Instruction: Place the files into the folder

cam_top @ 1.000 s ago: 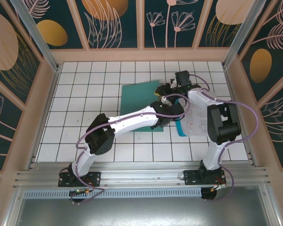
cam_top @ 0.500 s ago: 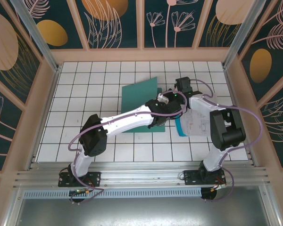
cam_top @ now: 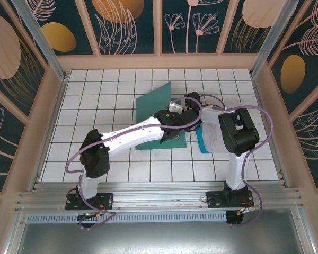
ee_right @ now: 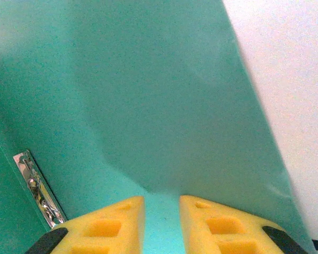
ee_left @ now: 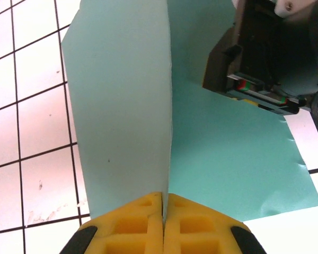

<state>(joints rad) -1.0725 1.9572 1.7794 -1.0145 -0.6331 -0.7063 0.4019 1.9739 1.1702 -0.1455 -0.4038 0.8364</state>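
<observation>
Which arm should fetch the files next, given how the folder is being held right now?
Right. The left gripper is shut on the folder, holding its cover up. The right gripper hovers open over the inner face, and the files lie on its side.

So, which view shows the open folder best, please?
The left wrist view: the folder lies open, one cover pinched raised by the left gripper. Top external has arms across it; right wrist gives a close teal surface.

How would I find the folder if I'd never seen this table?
Look at the white tiled table. Near its middle lies the folder. It is plain teal-green with one cover lifted, unlike the white printed files beside it.
</observation>
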